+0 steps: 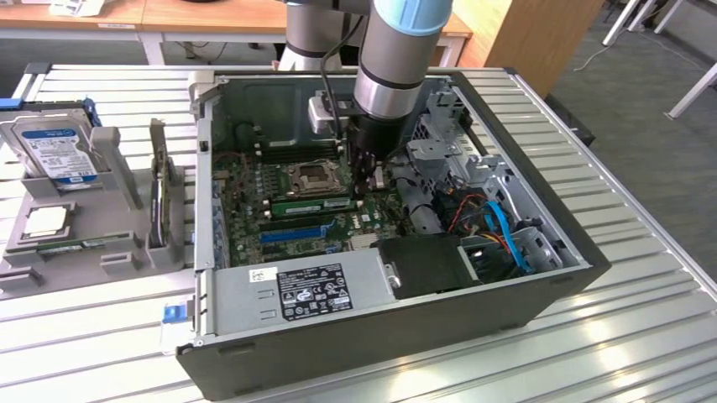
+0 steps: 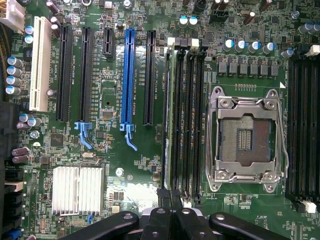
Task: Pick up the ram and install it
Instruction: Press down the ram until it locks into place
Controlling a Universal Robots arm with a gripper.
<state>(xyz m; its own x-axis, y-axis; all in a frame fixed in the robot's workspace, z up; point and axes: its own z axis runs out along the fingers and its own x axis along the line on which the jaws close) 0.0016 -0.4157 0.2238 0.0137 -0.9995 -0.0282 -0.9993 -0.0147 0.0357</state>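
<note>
The ram point(image 1: 314, 204) is a green stick standing in a memory slot of the motherboard, just in front of the empty processor socket point(image 1: 311, 178). In the wrist view the ram point(image 2: 168, 115) shows edge-on in the first of several black slots, beside the socket point(image 2: 247, 137). My gripper point(image 1: 365, 186) reaches down into the open computer case point(image 1: 560, 252) at the ram's end toward the exterior view's right. Its black fingers point(image 2: 162, 196) are shut together right over that end of the stick point(image 2: 170, 197). I cannot tell whether they touch it.
A grey holder on the exterior view's left carries a hard drive point(image 1: 56, 151), a tall expansion card point(image 1: 160, 197) and a square silver chip point(image 1: 45, 220). Inside the case are the power supply point(image 1: 302, 290), blue cables point(image 1: 510, 235) and drive cages point(image 1: 448, 143). A blue card slot point(image 2: 129, 75) and heatsink point(image 2: 77, 190) lie near the ram.
</note>
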